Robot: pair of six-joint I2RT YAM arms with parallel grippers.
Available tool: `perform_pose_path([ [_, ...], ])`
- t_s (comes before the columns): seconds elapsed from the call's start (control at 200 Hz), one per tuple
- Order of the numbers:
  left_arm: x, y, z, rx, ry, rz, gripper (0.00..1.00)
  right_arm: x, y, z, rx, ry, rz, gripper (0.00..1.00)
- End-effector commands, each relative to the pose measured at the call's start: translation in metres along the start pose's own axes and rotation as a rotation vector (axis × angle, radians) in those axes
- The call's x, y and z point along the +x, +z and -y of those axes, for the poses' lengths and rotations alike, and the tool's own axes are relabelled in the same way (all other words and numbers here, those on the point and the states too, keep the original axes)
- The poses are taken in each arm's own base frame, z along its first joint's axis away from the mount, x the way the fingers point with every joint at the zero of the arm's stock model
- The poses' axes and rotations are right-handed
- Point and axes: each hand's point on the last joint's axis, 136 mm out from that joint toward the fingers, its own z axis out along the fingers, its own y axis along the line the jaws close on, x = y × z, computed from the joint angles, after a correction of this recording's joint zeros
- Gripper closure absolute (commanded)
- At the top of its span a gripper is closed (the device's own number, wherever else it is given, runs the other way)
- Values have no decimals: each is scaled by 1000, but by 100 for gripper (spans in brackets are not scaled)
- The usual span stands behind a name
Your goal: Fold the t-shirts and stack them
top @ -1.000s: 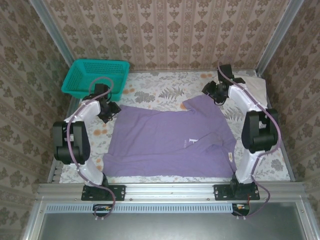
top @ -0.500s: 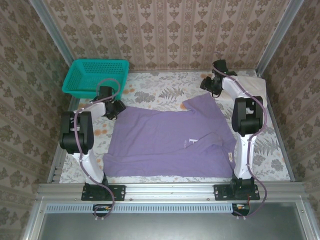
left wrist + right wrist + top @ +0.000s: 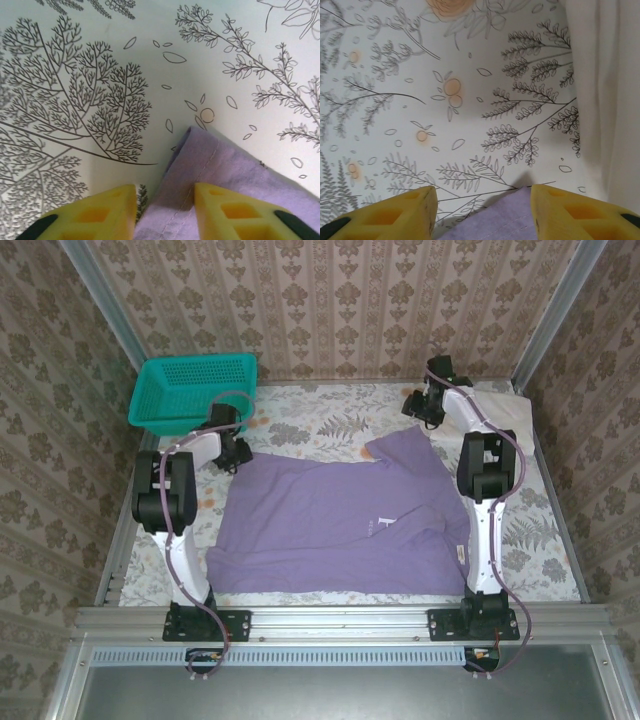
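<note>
The lavender-purple t-shirt (image 3: 340, 515) lies spread flat in the middle of the table, lettering up. My left gripper (image 3: 238, 453) is down at its far left corner. In the left wrist view the hemmed corner (image 3: 220, 165) sits between the yellow fingers (image 3: 112, 207), which stand narrowly apart; the right finger touches the cloth. My left gripper (image 3: 164, 191) is open. My right gripper (image 3: 418, 420) is at the shirt's far right sleeve. It (image 3: 482, 192) is about half open with the purple tip (image 3: 505, 220) between its fingers. The off-white t-shirt (image 3: 505, 412) lies crumpled at the back right (image 3: 605, 90).
A teal mesh basket (image 3: 190, 390) stands at the back left corner, just behind the left gripper. Patterned walls and metal posts close in the table on three sides. The floral tablecloth (image 3: 320, 420) shows between the two grippers.
The left arm has stretched back and right, bringing its gripper onto the shirt's far left corner, and its jaws have narrowed. The right arm has straightened; its gripper shifted slightly back.
</note>
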Motion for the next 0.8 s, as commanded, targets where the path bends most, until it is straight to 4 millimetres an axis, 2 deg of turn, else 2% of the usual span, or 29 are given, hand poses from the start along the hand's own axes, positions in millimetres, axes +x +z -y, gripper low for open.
perform_pose_path([
  [0.0,5,13,-3,-29,49,-17,68,21,6,11,42,-8,-99,48],
  [0.08,6,13,-3,-28,49,-20,72,28,8,14,61,-9,-120,49],
  [0.265,9,14,0,-3,45,-15,89,37,11,18,76,-16,-151,54],
  [0.435,8,14,4,13,45,0,100,46,15,11,69,-38,-173,67],
  [0.56,5,6,5,22,43,20,100,48,13,6,60,-38,-177,82],
  [0.795,-6,-27,10,51,64,116,100,33,-13,-10,23,-65,-118,97],
])
